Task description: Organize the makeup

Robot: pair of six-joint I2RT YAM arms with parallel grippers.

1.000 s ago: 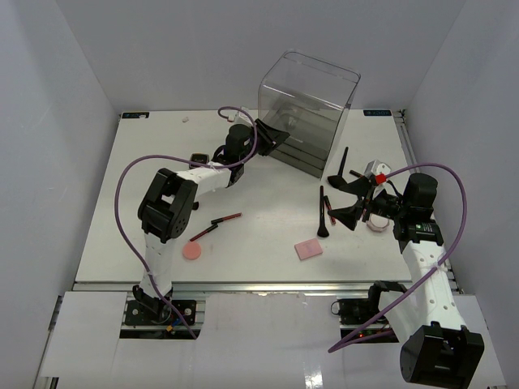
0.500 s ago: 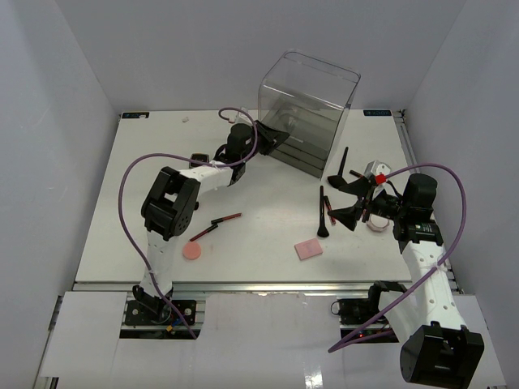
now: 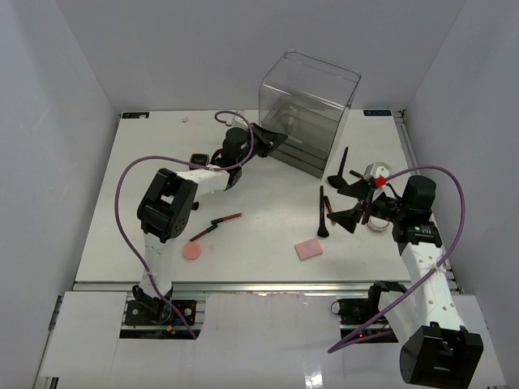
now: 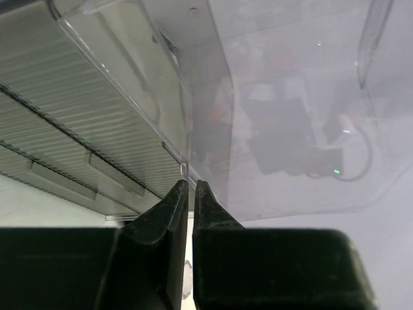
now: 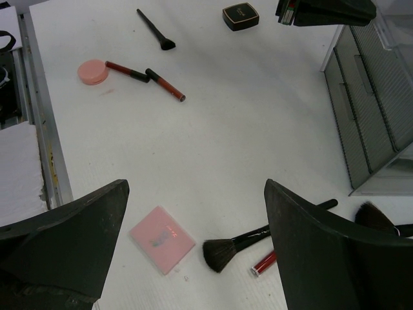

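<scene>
Just before spread right claw (image 5: 195, 194), black brush (image 5: 258, 239), pink square (image 5: 161, 239) alongside

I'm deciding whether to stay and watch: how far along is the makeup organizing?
Nothing looks done: the clear drawer box shows no items inside. In hand: the left gripper is shut at the box's front corner; the right gripper hangs open and empty. Left: pink compact, pencils, pink square, brushes and black compact all lie loose on the table.
</scene>
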